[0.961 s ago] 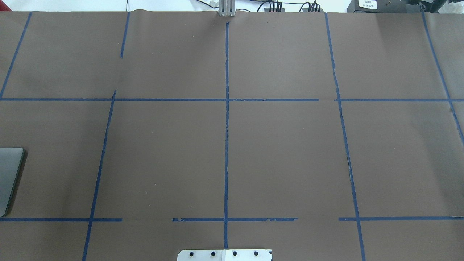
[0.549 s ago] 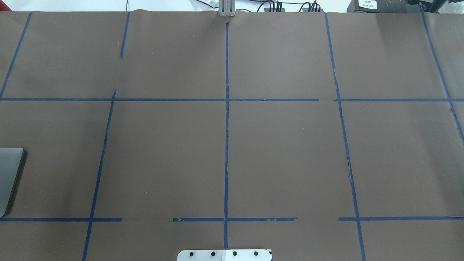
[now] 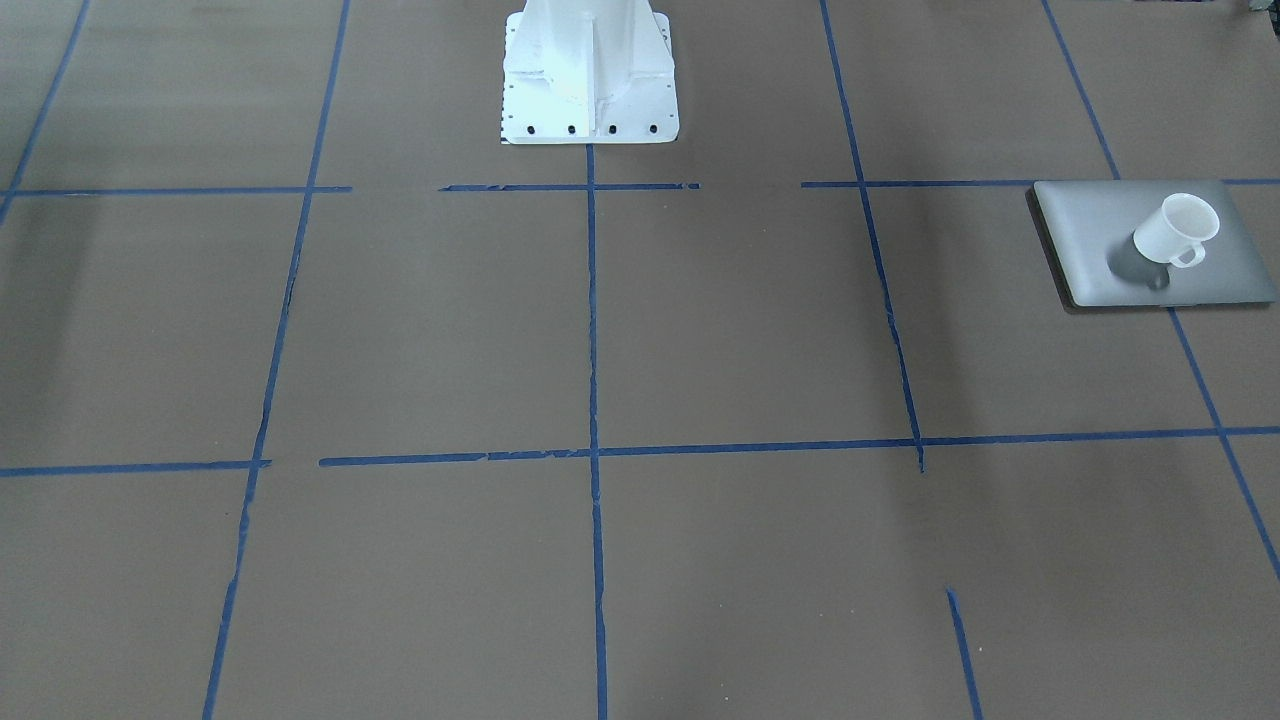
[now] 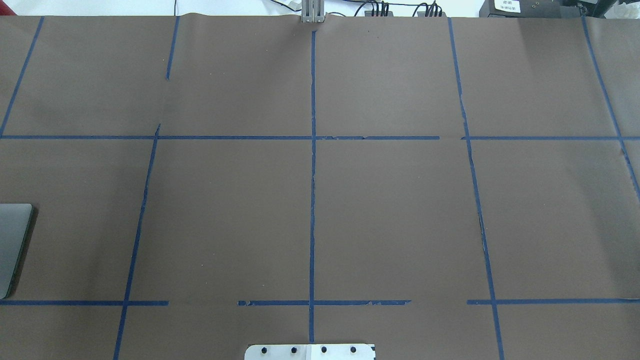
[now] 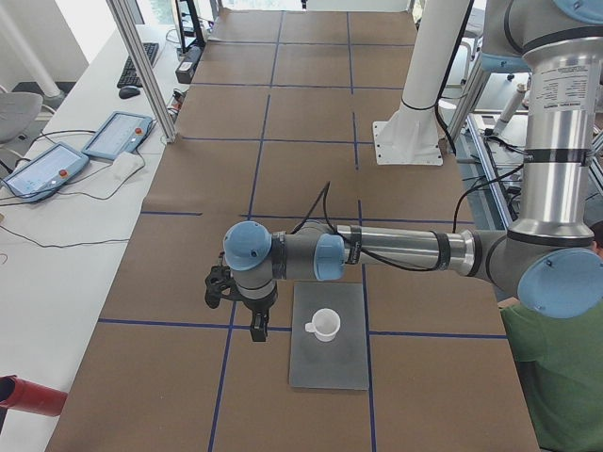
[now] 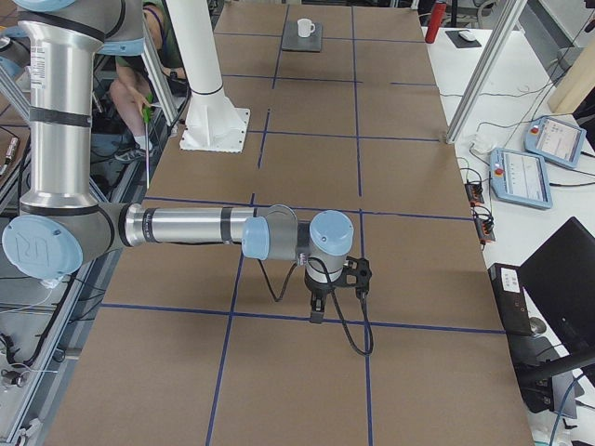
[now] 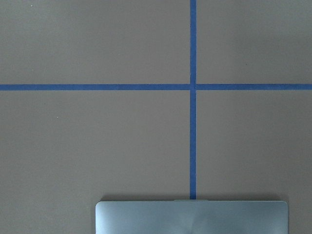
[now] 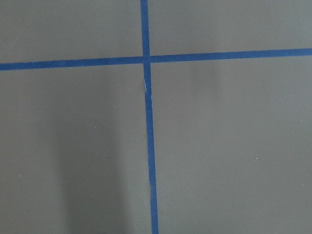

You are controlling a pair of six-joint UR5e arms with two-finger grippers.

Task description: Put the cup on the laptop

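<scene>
The white cup [image 3: 1175,228] stands upright on the silver-grey laptop [image 3: 1090,235], handle towards the operators' side. Both show in the exterior left view, the cup [image 5: 325,325] on the laptop [image 5: 328,369], and small at the far end in the exterior right view, the cup [image 6: 305,28] on the laptop [image 6: 299,44]. The laptop's edge shows in the overhead view [image 4: 12,245] and the left wrist view [image 7: 190,218]. My left gripper [image 5: 256,331] hangs just beside the laptop, apart from the cup. My right gripper [image 6: 314,316] hangs over bare table far from both. I cannot tell whether either gripper is open or shut.
Brown paper with blue tape lines [image 4: 312,200] covers the table. The white robot base [image 3: 588,75] stands at mid-table on the robot's side. Tablets [image 5: 118,135] and a red object [image 5: 28,395] lie off the table's far side. A person in green [image 5: 556,377] sits near the robot.
</scene>
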